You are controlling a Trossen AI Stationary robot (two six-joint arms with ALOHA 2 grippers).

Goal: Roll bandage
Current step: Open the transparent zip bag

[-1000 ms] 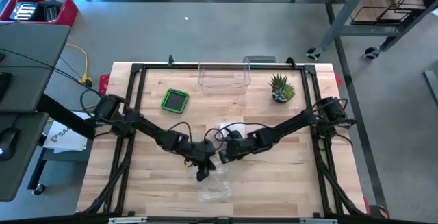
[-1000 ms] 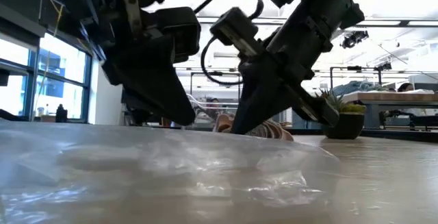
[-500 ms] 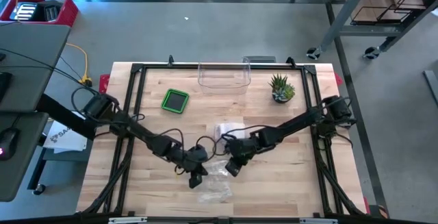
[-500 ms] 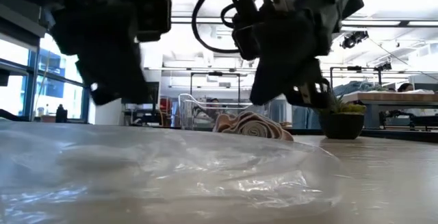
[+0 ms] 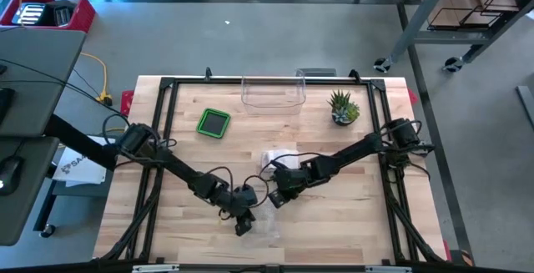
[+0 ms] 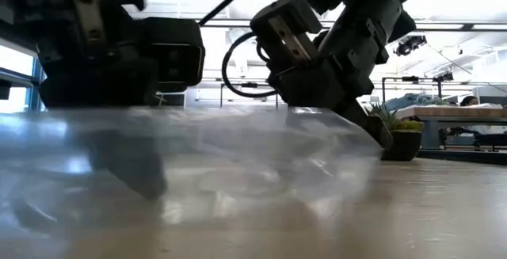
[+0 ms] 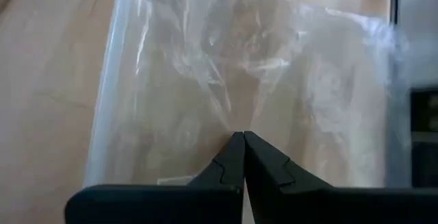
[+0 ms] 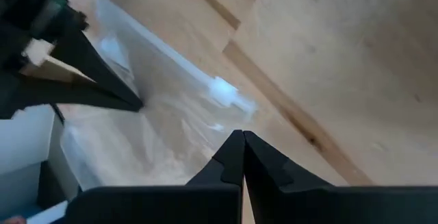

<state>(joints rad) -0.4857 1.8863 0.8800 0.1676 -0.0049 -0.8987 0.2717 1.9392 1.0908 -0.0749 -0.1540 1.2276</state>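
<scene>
A clear plastic bag (image 6: 198, 172) is filling the near edge of the wooden table (image 5: 350, 214), its film rising in a crumpled hump right in front of the low camera. Behind the film, the left gripper (image 5: 243, 225) is reaching down at the bag's near end, its two fingers (image 7: 229, 162) pressed together tip to tip — in its wrist view the tips are meeting right at the wrinkled plastic, though whether a fold of film is pinched between them I cannot tell. Just beyond and to the right, the right gripper (image 5: 274, 199) is hovering low at the bag's far end, its fingers (image 8: 233, 157) also pressed together, with nothing visible between them; its wrist view is showing the bag's edge lying on the wood and the left arm's dark finger at the far side of the film.

The bandage itself is showing on the middle of the table, just behind the right gripper.

Farther back, a green square container (image 5: 214, 123) is sitting left of centre, a clear bin (image 5: 272, 93) is standing at the far edge, and a small potted plant (image 5: 343, 108) is sitting to its right.
</scene>
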